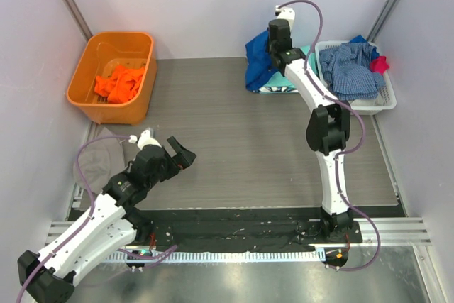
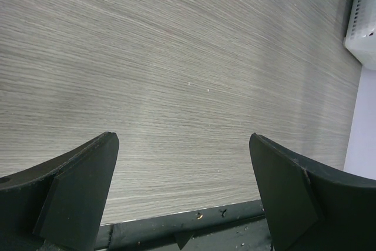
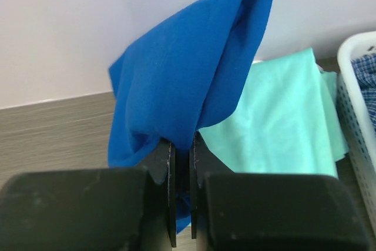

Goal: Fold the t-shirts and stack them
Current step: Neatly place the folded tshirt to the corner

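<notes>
Orange tub (image 1: 147, 79) sits at the far left of the table (image 1: 234, 140), and in it we see a crumpled orange shirt (image 1: 119, 84). Nearer, at the table's left edge, lies a grey cloth (image 1: 99, 157). Beside it the left gripper (image 1: 181, 155) hovers over bare tabletop, jaws spread wide, holding nothing. Moving right to the far wall, we find the right gripper (image 3: 182, 148) pinched tight on a fold of the blue shirt (image 3: 188, 74), which rises in a peak above the fingers. Behind it an aqua shirt (image 3: 276, 121) lies on the table, just beside a white basket (image 1: 369, 109) holding a checked garment (image 1: 351, 69) and a small red cloth (image 1: 381, 64).
</notes>
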You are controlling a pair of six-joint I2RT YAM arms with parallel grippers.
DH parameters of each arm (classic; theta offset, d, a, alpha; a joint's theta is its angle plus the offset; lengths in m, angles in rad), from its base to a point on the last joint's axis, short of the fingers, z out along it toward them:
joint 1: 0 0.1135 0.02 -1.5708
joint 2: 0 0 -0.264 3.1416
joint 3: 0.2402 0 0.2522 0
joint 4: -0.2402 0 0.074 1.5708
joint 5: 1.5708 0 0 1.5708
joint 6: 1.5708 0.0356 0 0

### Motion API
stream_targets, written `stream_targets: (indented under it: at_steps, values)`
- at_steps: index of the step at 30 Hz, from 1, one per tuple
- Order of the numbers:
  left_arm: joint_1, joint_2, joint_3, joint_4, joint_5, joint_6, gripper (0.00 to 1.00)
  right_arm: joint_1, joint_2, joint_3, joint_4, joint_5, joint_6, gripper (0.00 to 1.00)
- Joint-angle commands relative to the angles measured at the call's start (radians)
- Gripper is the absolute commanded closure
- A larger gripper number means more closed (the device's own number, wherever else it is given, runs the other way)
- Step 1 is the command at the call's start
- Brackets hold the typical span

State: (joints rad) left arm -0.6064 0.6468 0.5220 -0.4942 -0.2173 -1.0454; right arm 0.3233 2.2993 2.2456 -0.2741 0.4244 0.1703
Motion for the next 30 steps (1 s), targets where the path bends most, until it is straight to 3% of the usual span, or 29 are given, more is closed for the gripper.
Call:
stream_targets:
  at_steps: [1, 30]
  values:
    - [0.005, -0.012, -0.002, -0.007, -0.002, -0.013, 0.00, -0.026, -0.109, -0.033, 0.069, 0.016, -0.011, 0.99]
    - [0.005, -0.006, 0.019, -0.037, 0.001, -0.008, 0.00, -0.153, -0.172, -0.156, 0.105, 0.017, 0.009, 0.99]
